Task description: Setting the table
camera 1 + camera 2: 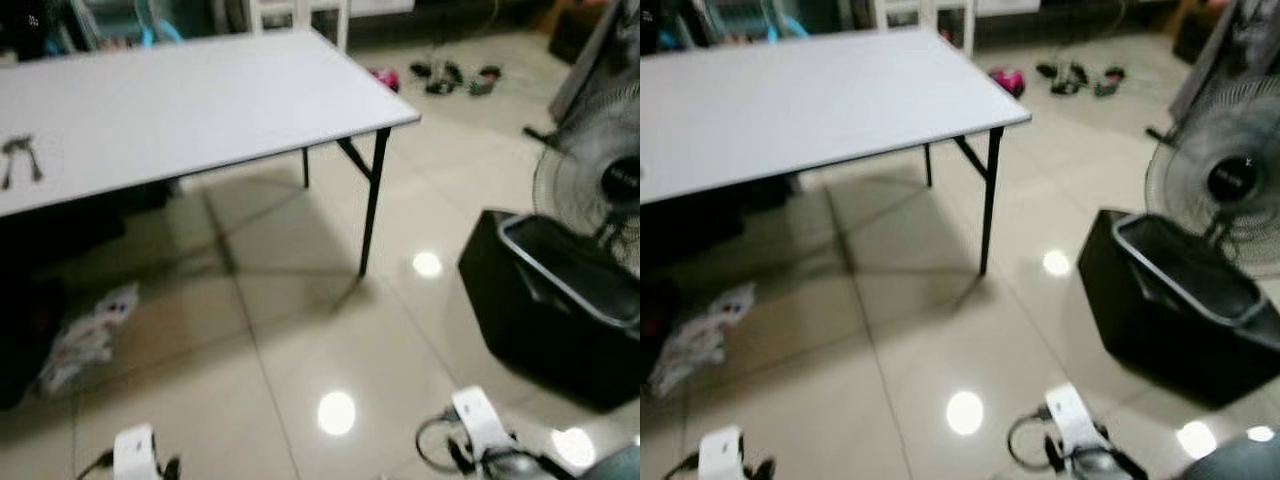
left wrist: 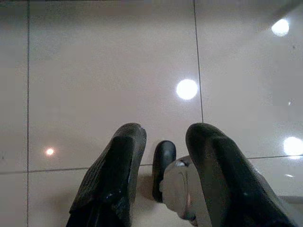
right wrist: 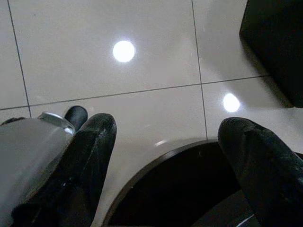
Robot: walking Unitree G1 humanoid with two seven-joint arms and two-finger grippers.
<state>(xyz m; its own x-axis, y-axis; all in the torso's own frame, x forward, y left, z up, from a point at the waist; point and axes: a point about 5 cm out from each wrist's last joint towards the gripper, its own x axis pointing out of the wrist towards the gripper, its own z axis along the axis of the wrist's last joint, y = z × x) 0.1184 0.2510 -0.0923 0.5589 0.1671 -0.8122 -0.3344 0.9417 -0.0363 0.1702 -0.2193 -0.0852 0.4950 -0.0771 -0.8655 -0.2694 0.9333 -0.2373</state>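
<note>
A long white folding table [image 1: 200,100] with black legs stands ahead on my left. Near its left end lie a few small dark utensils [image 1: 20,160], too blurred to name. Both arms hang low over the floor tiles, well short of the table: the left arm [image 1: 135,450] and the right arm [image 1: 480,420]. In the left wrist view, my left gripper [image 2: 166,131] is open with nothing between its fingers. My right gripper [image 3: 169,124] is open wide above a tile and a dark rounded edge [image 3: 189,189], and holds nothing.
A black bin [image 1: 560,300] sits on the floor to my right, with a standing fan [image 1: 600,190] just behind it. Shoes [image 1: 455,75] lie beyond the table's far corner. Crumpled paper [image 1: 90,335] lies under the table's left side. A white chair [image 1: 300,15] stands behind the table.
</note>
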